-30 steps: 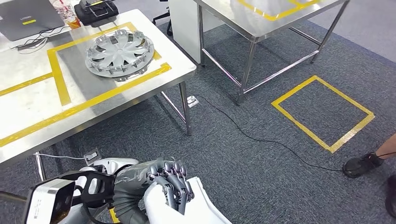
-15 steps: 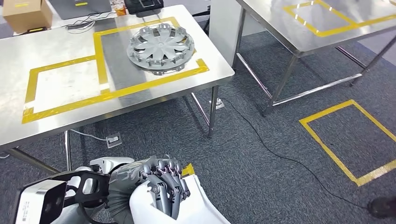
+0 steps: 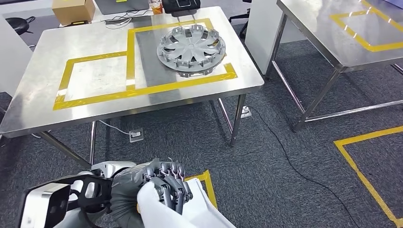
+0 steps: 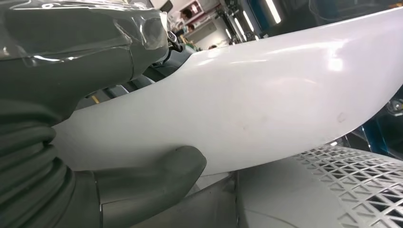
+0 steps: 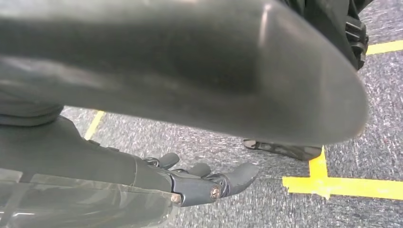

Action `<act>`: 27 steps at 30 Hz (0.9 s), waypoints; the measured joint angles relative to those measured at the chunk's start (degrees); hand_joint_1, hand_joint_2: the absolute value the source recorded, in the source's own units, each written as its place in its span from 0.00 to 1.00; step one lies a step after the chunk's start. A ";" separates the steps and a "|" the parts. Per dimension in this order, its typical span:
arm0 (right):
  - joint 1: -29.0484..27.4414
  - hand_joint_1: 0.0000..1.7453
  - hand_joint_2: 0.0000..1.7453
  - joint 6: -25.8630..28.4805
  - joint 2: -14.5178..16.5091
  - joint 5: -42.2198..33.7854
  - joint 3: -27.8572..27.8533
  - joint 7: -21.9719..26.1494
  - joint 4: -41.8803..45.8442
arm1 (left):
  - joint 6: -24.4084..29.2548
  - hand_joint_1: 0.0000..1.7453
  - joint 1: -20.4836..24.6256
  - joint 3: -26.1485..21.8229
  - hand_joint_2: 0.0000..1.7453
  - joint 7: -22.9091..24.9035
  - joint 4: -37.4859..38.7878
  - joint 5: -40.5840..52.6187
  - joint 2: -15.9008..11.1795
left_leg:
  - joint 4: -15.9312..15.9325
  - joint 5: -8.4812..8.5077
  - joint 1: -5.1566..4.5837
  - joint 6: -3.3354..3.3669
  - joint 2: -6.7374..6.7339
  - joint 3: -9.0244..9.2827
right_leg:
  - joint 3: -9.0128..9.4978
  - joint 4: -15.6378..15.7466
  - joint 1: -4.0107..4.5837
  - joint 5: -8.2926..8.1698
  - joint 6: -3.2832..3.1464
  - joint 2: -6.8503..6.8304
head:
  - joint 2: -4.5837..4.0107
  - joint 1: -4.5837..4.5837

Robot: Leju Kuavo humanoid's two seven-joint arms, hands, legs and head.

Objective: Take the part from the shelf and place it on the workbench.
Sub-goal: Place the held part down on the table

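Observation:
A curved white part (image 3: 192, 214) sits at the bottom of the head view, and my left hand (image 3: 164, 186) grips it with dark fingers hooked over its upper edge. In the left wrist view the same white part (image 4: 266, 104) spans the picture, the grey thumb (image 4: 157, 171) pressed under it. The steel workbench (image 3: 38, 109) stands ahead, marked with yellow tape rectangles; the left rectangle (image 3: 97, 78) is bare. My right hand (image 5: 199, 183) hangs over the carpet, fingers stretched out and holding nothing.
A silver hubcap (image 3: 191, 48) lies in the workbench's right rectangle. A cardboard box (image 3: 72, 9) and devices stand at its far edge. A second steel table (image 3: 342, 33) is at the right. A black cable (image 3: 290, 161) and yellow floor tape (image 3: 361, 171) cross the carpet.
The whole picture has shifted: the camera has turned, and the workbench now lies straight ahead. My left hand still grips the white part.

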State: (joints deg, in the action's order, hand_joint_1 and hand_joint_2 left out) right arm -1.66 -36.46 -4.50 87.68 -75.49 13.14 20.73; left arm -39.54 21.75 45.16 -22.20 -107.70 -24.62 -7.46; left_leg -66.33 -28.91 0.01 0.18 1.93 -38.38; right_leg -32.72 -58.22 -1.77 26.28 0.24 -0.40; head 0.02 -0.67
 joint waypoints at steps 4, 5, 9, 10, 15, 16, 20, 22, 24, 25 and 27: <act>-0.21 0.00 0.00 0.50 -0.05 0.19 -0.26 -0.22 -0.42 | -0.05 1.00 -0.22 -0.03 1.00 -0.16 0.24 0.03 -0.13 | -7.40 -1.05 0.22 0.02 -1.84 -4.94 | 0.35 -0.01 0.57 0.64 -0.44 -2.79 | 0.00 -0.16; -0.15 0.00 0.00 0.56 -0.05 0.22 -0.30 -0.26 -0.53 | -0.06 1.00 -0.23 -0.08 1.00 -0.25 0.27 0.05 -0.16 | -4.34 0.83 0.07 0.41 -2.20 -3.52 | 0.60 0.00 0.74 0.83 -0.45 -3.44 | 0.00 -0.17; -0.03 0.00 0.00 0.62 -0.05 0.34 -0.43 -0.17 -1.02 | -0.18 1.00 -0.03 -0.60 1.00 -0.69 0.26 0.09 -0.20 | 7.41 4.47 -1.58 2.81 -6.54 2.53 | 1.63 0.15 1.43 1.73 0.06 -6.06 | 0.00 -0.08; 0.02 0.00 0.00 0.66 -0.08 0.37 -0.47 -0.13 -1.12 | -0.24 1.00 -0.02 -0.74 1.00 -0.78 0.26 0.10 -0.25 | 7.59 4.27 -1.73 2.94 -6.22 2.55 | 1.79 0.29 1.50 1.88 0.33 -6.74 | 0.00 -0.07; 0.48 0.00 0.00 2.14 -0.16 -0.63 -1.33 -0.10 -1.18 | -0.22 1.00 -0.13 -1.09 1.00 -0.92 0.25 0.36 -0.17 | 10.23 5.57 -0.84 3.58 -3.21 4.76 | -0.81 -5.82 1.04 4.82 0.67 -1.56 | 0.00 0.24; 0.39 0.00 0.00 2.30 -0.24 -0.74 -1.63 -0.10 -1.18 | -0.19 1.00 -0.16 -1.05 1.00 -0.91 0.28 0.46 -0.11 | 10.25 5.57 -0.77 3.68 -2.72 4.81 | -2.99 -9.61 0.94 6.12 0.62 -0.48 | 0.00 0.31; 0.10 0.00 0.00 2.59 -0.38 -0.81 -2.15 -0.22 -1.18 | -0.03 1.00 -0.61 -1.00 1.00 -0.91 0.46 0.71 -0.09 | 9.94 5.04 -0.54 3.26 -0.66 5.06 | -6.19 -11.14 0.27 4.06 2.58 0.11 | 0.00 0.51; 0.19 0.00 0.00 2.68 -0.33 -0.90 -2.38 -0.27 -1.17 | 0.02 1.00 -0.67 -1.02 1.00 -0.91 0.47 0.73 -0.09 | 9.17 4.32 -0.45 2.55 -0.06 5.09 | -3.36 -3.48 -0.09 0.23 3.65 0.18 | 0.00 0.66; 0.40 0.00 0.00 2.69 -0.28 -0.98 -2.69 -0.32 -1.11 | 0.03 1.00 -0.73 -1.05 1.00 -0.93 0.48 0.77 -0.08 | 8.41 3.65 -0.60 1.85 0.21 4.88 | -1.92 -0.16 -0.02 -1.15 2.90 0.32 | 0.00 0.84; 0.50 0.00 0.00 2.68 -0.22 -0.99 -2.83 -0.38 -1.08 | 0.05 1.00 -0.75 -1.09 1.00 -0.93 0.49 0.78 -0.08 | 8.26 3.48 -0.65 1.63 0.25 4.80 | -1.89 -0.30 0.19 -1.08 2.18 0.39 | 0.00 0.88; 0.61 0.00 0.00 2.62 -0.08 -1.03 -3.02 -0.49 -1.03 | 0.09 1.00 -0.76 -1.21 1.00 -0.94 0.49 0.78 -0.08 | 7.95 3.10 -0.44 1.26 0.11 4.66 | -1.73 -0.24 0.13 -1.02 1.15 0.38 | 0.00 0.84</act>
State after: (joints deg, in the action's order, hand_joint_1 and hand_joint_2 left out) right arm -1.05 -33.84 -4.58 86.66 -78.50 12.65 19.70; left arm -39.45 20.99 43.94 -23.14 -107.21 -23.84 -7.54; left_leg -58.38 -25.81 -0.43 1.44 2.04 -33.71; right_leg -34.45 -58.46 -1.64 25.25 1.39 -0.01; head 0.02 0.17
